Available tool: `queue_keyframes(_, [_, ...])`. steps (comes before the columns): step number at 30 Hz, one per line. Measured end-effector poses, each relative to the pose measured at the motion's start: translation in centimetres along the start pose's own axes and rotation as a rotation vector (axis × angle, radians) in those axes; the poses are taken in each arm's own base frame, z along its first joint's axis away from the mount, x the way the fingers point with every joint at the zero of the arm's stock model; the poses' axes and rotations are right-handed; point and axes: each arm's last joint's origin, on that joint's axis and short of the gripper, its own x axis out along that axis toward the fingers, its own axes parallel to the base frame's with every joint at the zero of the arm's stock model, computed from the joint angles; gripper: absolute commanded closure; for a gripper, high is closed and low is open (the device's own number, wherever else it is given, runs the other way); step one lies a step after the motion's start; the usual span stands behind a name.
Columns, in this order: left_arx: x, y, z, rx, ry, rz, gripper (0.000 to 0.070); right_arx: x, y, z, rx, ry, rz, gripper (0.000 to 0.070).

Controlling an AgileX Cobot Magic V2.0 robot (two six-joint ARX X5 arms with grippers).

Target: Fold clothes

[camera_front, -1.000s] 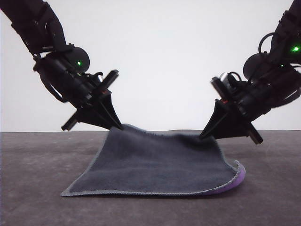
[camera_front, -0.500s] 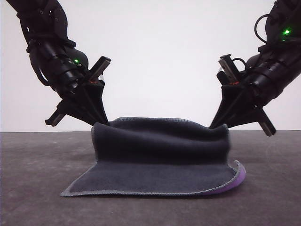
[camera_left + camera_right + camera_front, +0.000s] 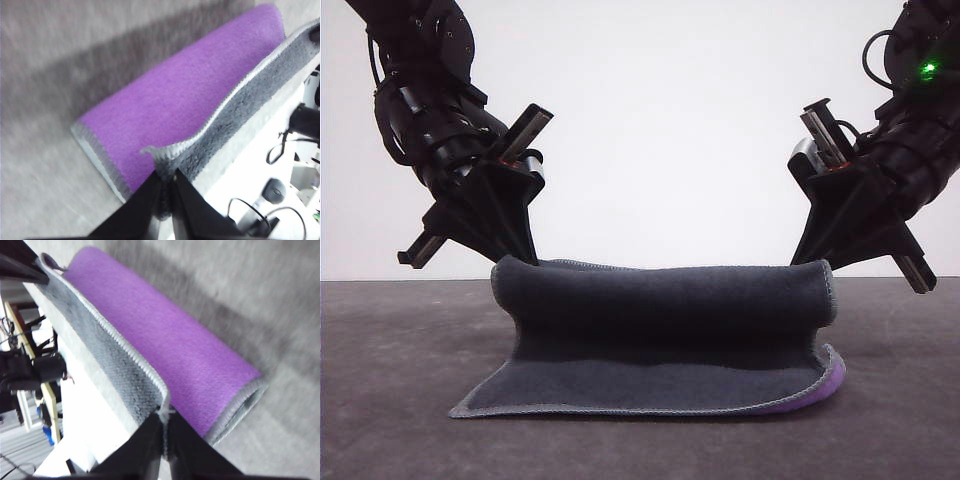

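The clothes [image 3: 660, 330] are one small cloth, dark grey on top, lying on the dark table with its far edge lifted and rolled over toward the front. My left gripper [image 3: 518, 258] is shut on the far left corner, and my right gripper [image 3: 812, 262] is shut on the far right corner. In the left wrist view the clothes [image 3: 185, 100] show their purple underside, with the grey-stitched corner pinched in the left gripper [image 3: 167, 182]. The right wrist view shows the purple face of the clothes [image 3: 170, 345] too, its corner held by the right gripper [image 3: 165, 422].
The dark grey table [image 3: 390, 340] stretches to both sides of the cloth and in front of it. A plain white wall [image 3: 660, 130] stands behind. The near right corner of the cloth [image 3: 830, 375] curls up, showing purple.
Both grippers have risen and come toward the front with the far corners. The far edge has gone from lying near the table to a raised roll over the cloth's middle.
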Motion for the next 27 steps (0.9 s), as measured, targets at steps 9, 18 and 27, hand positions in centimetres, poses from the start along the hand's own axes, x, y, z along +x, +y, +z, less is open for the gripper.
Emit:
queue_keyframes(9, [0.31, -0.43, -0.34, -0.017, 0.040, -0.005, 0.0333, 0.18, 0.16, -0.11, 0.001, 0.014, 0.002, 0.0622])
queue_keyframes(18, [0.64, -0.94, -0.32, -0.010, 0.045, -0.046, 0.0332, 0.17, 0.16, -0.14, 0.001, 0.016, 0.002, 0.0427])
queue_keyframes(27, [0.61, -0.93, -0.35, -0.003, 0.046, -0.047, 0.0332, 0.04, 0.20, -0.20, -0.027, 0.020, -0.031, 0.0373])
